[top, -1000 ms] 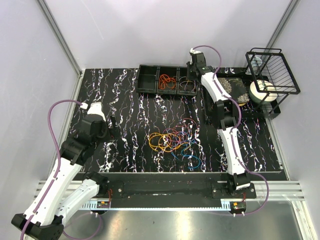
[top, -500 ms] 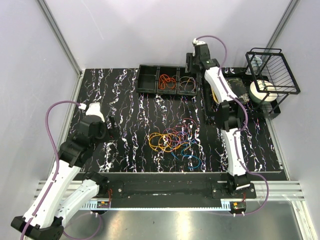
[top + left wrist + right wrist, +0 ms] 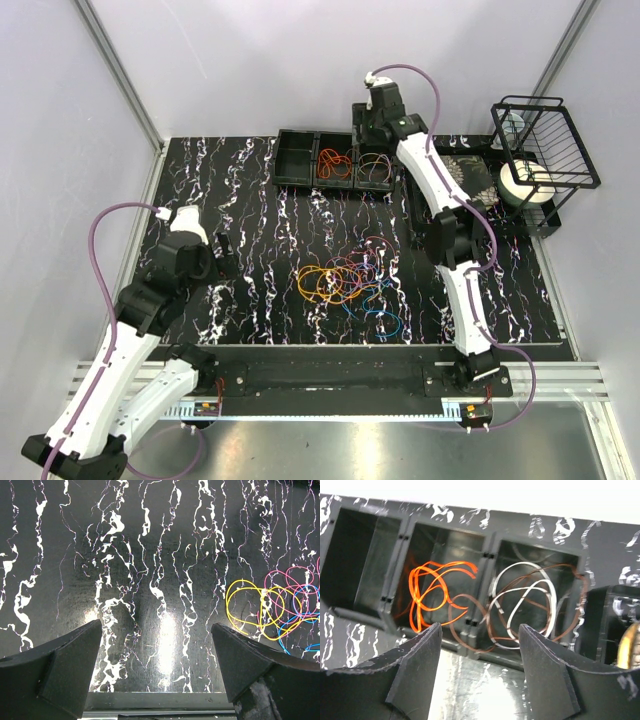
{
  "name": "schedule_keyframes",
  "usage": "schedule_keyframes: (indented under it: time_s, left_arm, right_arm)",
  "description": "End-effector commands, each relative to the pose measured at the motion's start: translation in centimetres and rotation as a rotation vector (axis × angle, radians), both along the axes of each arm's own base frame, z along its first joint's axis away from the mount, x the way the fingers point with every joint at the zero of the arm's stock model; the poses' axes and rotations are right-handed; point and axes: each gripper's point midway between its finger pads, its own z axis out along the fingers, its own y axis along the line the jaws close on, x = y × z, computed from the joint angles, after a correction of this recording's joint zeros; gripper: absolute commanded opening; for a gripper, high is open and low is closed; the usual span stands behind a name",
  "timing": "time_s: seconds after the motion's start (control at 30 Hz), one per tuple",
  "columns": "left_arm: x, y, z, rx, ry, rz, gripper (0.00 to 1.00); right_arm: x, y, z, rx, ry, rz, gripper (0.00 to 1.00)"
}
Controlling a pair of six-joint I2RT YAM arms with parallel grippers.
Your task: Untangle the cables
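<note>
Right gripper (image 3: 479, 647) hangs released over the twelve-o'clock tray (image 3: 489, 555) (brown cable (image 3: 451, 612) straddling its divider); left gripper (image 3: 156, 630) gapes empty.

Left wrist view: cables (image 3: 272, 605) run off the right edge, blue loops clipped at lower right. Top view: too small to tell which loop crosses which. Right wrist view: tray (image 3: 487, 555) clipped at upper left, that compartment dark inside; yellowish thing (image 3: 629, 647) cropped at right edge, unidentifiable.
</note>
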Motion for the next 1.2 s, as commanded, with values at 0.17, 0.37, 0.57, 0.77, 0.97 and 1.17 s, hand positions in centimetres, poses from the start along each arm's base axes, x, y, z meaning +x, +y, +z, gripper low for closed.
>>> schedule_keyframes:
  time_s: [0.17,0.37,0.57,0.77,0.97,1.17]
  left_arm:
    - [0.7,-0.3,1.1,-0.025,-0.057,0.001,0.94]
    - [0.7,-0.3,1.0,-0.023,-0.054,-0.001,0.94]
    - [0.8,-0.3,0.9,-0.02,-0.047,0.0,0.94]
    - [0.9,-0.3,0.7,-0.017,-0.039,0.002,0.94]
    - [1.0,-0.2,0.5,-0.016,-0.033,0.007,0.94]
    - [1.0,-0.2,0.5,-0.015,-0.032,0.008,0.94]
  right_arm:
    - [0.0,4.2,-1.8,-0.016,-0.001,0.076,0.72]
    - [1.2,2.6,-3.5,-0.129,-0.023,0.024,0.72]
    - [2.2,1.7,-4.5,-0.191,-0.049,-0.011,0.7]
    - [2.9,1.5,-4.9,-0.223,-0.075,-0.011,0.67]
    - [3.4,1.6,-5.4,-0.224,-0.085,-0.021,0.56]
    - [3.8,1.5,-5.1,-0.209,-0.103,-0.043,0.38]
